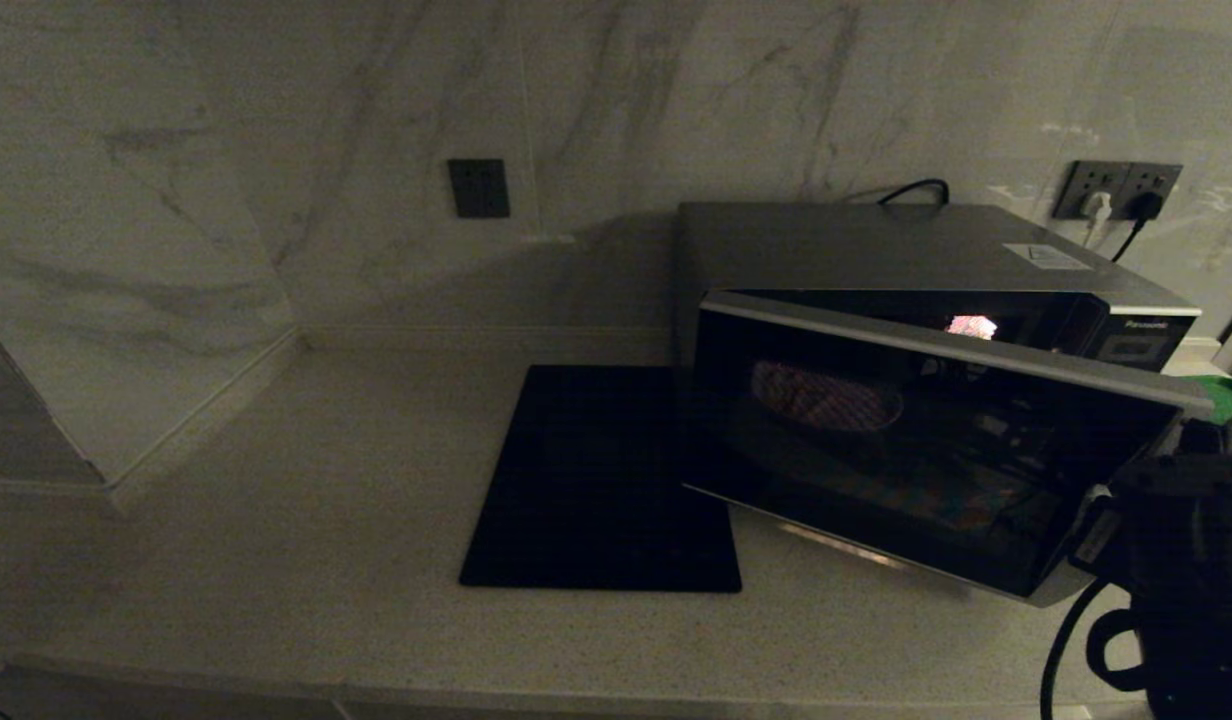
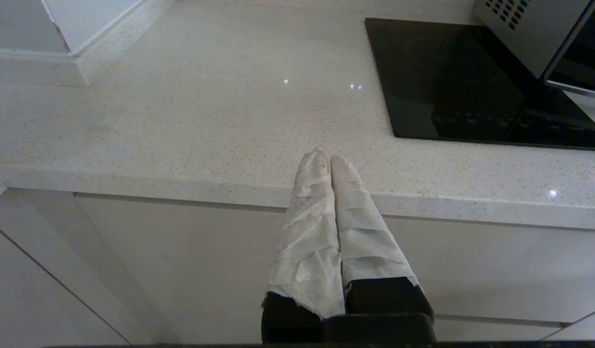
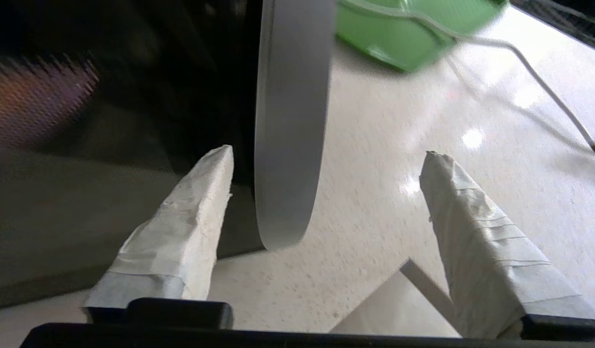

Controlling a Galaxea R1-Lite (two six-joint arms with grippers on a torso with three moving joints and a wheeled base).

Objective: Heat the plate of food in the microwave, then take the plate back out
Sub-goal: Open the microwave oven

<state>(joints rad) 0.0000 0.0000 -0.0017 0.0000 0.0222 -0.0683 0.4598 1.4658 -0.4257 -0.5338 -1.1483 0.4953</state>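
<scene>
Plate of food (image 1: pixel 826 396) sits inside the microwave (image 1: pixel 936 400) behind its half-open door, right end effector (image 3: pixel 326 193) spread wide around the door's stiff, probably slick edge, left end effector (image 2: pixel 330 166) pinched empty over the table (image 2: pixel 181 111).

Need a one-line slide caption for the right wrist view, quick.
Open right end effector straddling the curved silver edge of the microwave door, green tray behind on the counter.

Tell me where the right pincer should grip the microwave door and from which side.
Grip the microwave door by its curved silver trim on the free edge. The door stands ajar, so that edge sticks out. Come from the front: the open right pincer already straddles it, one fingertip on the glass side.
</scene>
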